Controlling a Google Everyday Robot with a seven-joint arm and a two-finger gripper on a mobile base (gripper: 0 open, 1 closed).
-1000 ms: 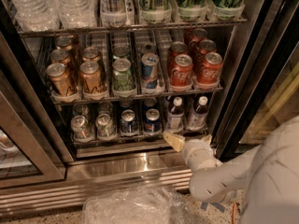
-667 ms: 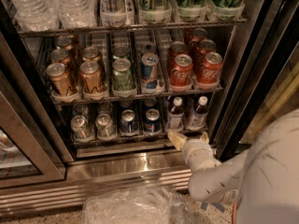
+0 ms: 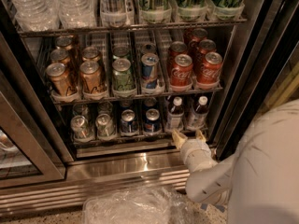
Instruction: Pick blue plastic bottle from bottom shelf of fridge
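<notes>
Change: gripper (image 3: 189,136) has barely moved; jaws spread at the bottom shelf (image 3: 121,141) front rail.
Meaning: blue plastic bottle (image 3: 174,115) just beyond, not yet grasped.

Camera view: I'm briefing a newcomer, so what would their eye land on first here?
The white arm's two-finger gripper, open, is at the front rail of the dark wire bottom shelf, just below two small white-capped plastic bottles at the shelf's right end. Above them, red cola cans stand out on the right side of the middle rack, with gold cans at its left.
</notes>
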